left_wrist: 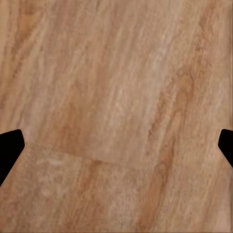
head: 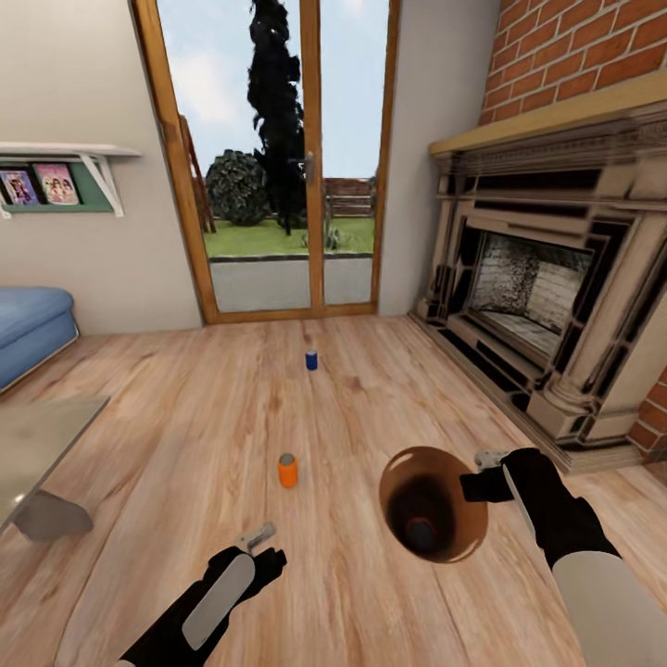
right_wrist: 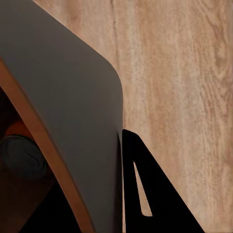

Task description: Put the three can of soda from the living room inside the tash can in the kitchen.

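Standing upright on the pale wood plank floor [head: 213, 417] of the living room, the small orange drink can with a silver top [head: 288, 471] lies just ahead of the left claw [head: 262, 542], between the two arms; the small dark blue drink can [head: 311, 359] stands farther off, toward the wood-framed glass doors [head: 278, 157]; a third can, dark-topped with orange beneath, rests at the bottom of the tapered round bucket with a tan-brown interior [head: 435, 482], visible in the right wrist view [right_wrist: 22, 155]. The right claw [head: 484, 472] is clamped on the bucket's rim, holding it tilted above the floor. The left claw hangs wide open and empty over bare planks, its fingertips [left_wrist: 9, 145] at the frame edges. Handling judgement: the cans are probably light, rigid and smooth-walled, hence prone to tipping or rolling if nudged; grip across the mid-body from the side, jaws square to the wall, not at the top rim. The bucket looks stiff and light; a one-sided rim hold may let it swing.
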You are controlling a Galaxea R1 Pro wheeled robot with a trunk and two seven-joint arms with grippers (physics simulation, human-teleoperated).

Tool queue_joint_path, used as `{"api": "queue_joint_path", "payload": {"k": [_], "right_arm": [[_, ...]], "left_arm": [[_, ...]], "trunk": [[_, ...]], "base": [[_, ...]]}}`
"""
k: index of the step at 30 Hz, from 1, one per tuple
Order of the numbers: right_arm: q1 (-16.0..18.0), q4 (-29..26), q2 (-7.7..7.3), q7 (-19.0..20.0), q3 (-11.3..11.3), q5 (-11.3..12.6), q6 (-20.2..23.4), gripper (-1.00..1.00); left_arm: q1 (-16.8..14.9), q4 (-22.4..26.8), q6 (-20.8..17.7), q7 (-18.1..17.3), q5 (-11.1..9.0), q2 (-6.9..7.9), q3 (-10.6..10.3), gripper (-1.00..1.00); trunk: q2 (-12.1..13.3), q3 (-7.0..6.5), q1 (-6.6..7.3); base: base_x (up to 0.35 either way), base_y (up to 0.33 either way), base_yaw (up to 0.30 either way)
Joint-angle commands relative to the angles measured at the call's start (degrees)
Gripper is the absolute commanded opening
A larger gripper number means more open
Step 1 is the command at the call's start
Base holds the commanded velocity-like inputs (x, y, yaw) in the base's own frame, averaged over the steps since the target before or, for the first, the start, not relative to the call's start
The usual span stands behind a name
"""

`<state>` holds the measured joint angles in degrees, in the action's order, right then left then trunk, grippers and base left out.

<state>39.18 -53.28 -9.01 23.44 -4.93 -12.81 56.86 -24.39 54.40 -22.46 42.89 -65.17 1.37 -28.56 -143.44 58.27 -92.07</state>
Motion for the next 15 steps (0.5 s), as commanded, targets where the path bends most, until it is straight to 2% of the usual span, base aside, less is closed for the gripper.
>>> {"api": "queue_joint_path", "payload": {"k": [1,8,11,15], "right_arm": [[0.1,0.2,-0.01,0.2,-0.1,0.7,0.1,-1.0],[0.5,2.9,-0.06,0.1,-0.2,0.7,0.0,-1.0],[0.3,3.0,-0.05,0.3,-0.1,0.9,-0.2,-1.0],[0.2,2.9,-0.05,0.5,0.1,1.0,-0.6,-1.0]], "left_arm": [[0.0,0.0,0.0,0.0,0.0,0.01,0.0,1.0],[0.0,-0.6,0.0,-0.6,0.1,0.03,0.0,1.0],[0.0,-0.7,-0.1,-0.6,0.1,0.05,0.1,1.0],[0.0,-0.8,0.0,-0.7,0.1,0.24,0.2,1.0]], "trunk": [[0.0,-0.01,0.01],[0.0,0.02,0.01],[0.0,0.03,0.01],[0.0,0.03,0.01]], "base": [[0.348,0.0,-0.106],[0.347,0.014,-0.216],[0.336,0.126,-0.176],[0.328,0.17,-0.059]]}}
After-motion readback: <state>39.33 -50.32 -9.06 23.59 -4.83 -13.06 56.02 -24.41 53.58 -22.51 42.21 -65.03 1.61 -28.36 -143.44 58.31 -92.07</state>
